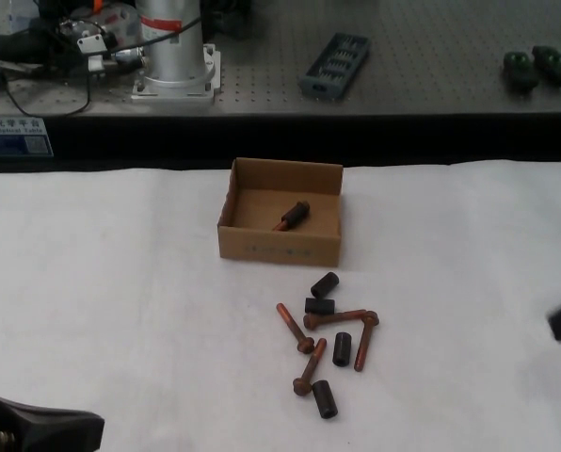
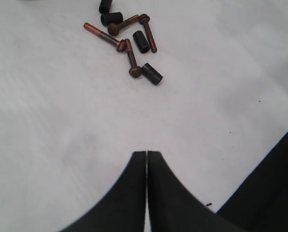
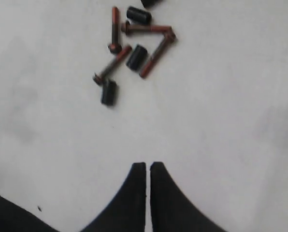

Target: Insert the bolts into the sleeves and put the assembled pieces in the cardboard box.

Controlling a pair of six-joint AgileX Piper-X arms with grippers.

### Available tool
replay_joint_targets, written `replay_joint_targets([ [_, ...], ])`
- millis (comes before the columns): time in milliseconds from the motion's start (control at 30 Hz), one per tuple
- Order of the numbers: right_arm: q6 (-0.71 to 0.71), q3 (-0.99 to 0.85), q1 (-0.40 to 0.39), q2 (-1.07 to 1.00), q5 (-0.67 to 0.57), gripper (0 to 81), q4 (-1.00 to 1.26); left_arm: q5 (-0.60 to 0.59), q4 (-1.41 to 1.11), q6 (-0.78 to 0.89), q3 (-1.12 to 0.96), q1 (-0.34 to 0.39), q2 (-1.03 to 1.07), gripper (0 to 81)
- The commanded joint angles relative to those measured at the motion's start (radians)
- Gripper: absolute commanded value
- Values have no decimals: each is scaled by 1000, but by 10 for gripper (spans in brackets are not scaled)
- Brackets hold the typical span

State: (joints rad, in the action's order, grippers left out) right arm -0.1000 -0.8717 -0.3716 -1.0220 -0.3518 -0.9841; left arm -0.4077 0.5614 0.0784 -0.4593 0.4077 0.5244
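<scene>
4 coppery bolts (image 1: 292, 326), 4 black tube sleeves (image 1: 325, 399) on white cloth (image 1: 120, 282); L hand (image 2: 147, 153), R hand (image 3: 148, 164) both closed tight, empty.

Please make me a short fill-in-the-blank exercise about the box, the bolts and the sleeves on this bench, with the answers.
1. The box holds ___ assembled piece.
2. On the cloth lie ___ loose bolts and four loose sleeves.
3. The left gripper and the right gripper are both ___ (open or shut).
Missing words: one; four; shut.
</scene>
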Motion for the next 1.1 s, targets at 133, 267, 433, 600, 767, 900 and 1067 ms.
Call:
replay_joint_targets([
  [133, -204, -16, -98, -146, -69, 224, 180, 3, -88, 14, 0, 0, -6, 7],
  [267, -267, -51, -170, -255, -67, 283, 191, 3, -94, 14, 0, 0, -6, 7],
  [433, -315, -141, -233, -407, 24, 267, 189, 3, -94, 14, 0, 0, -6, 7],
  [600, -335, -220, -238, -558, 134, 267, 174, 3, -94, 14, 0, 0, -6, 7],
  [767, -354, -294, -234, -701, 145, 267, 172, 3, -94, 14, 0, 0, -6, 7],
  [900, -355, -345, -236, -790, 166, 267, 153, 3, -94, 14, 0, 0, -6, 7],
  [1067, -355, -376, -233, -843, 195, 267, 153, 0, -94, 14, 0, 0, -6, 7],
])
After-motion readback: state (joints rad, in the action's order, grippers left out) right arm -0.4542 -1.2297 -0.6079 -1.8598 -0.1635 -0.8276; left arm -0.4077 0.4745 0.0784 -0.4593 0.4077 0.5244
